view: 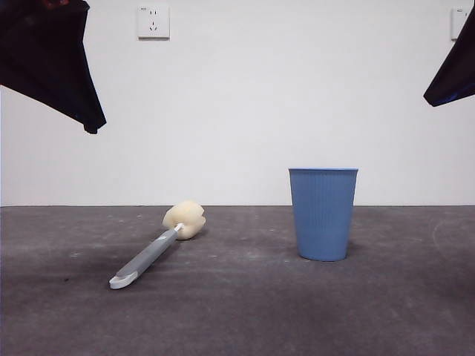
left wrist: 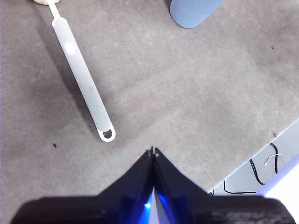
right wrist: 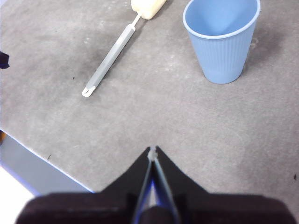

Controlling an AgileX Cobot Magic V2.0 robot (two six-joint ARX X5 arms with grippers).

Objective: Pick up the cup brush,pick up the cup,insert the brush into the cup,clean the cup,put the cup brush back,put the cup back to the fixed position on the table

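Observation:
The cup brush [view: 159, 251] lies flat on the table [view: 237, 311], left of centre, its cream sponge head [view: 185, 219] towards the back and its white tip towards the front. It also shows in the left wrist view [left wrist: 81, 77] and the right wrist view [right wrist: 114, 51]. The blue ribbed cup [view: 323, 213] stands upright and empty, right of centre; it also shows in the right wrist view [right wrist: 223, 39] and the left wrist view [left wrist: 191, 11]. My left gripper [left wrist: 153, 151] is shut and empty, above the table near the brush's tip. My right gripper [right wrist: 152, 151] is shut and empty, above the table in front of the cup.
Both arms show only as dark tips at the top corners in the front view, one at the left [view: 52, 59] and one at the right [view: 454, 74]. A wall socket [view: 153, 21] is on the white back wall. The table's edge and some cables [left wrist: 252, 170] show in the left wrist view.

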